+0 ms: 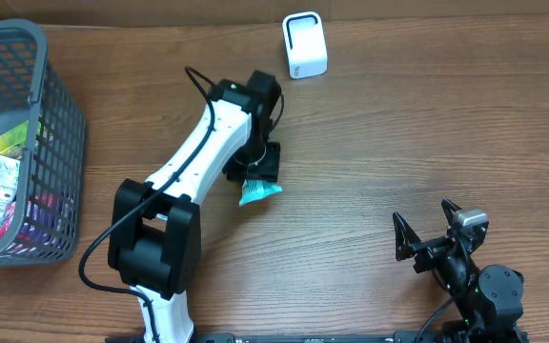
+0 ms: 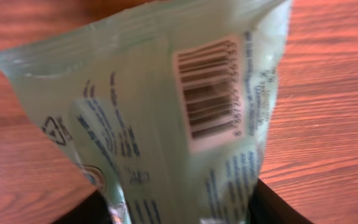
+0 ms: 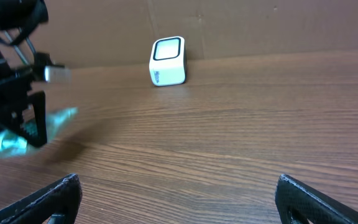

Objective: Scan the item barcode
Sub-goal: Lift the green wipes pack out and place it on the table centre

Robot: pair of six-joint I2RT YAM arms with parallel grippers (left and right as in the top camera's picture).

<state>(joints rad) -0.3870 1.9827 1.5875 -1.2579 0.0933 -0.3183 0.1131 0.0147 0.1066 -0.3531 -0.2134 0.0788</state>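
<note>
While the left claw [image 1: 261,171] grips it mid-table, we note the packet [image 2: 166,143]: pale teal, crinkled, black barcode [image 2: 207,87] on a white patch. White scanner [image 1: 304,45] stands far, well apart from it. Grey basket [image 1: 63,162] sits left. Right claw [image 1: 422,214] gapes, near right.

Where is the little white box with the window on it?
In the overhead view the white scanner box stands at the far edge of the table, near the middle, just beyond the left gripper and its teal packet.
</note>
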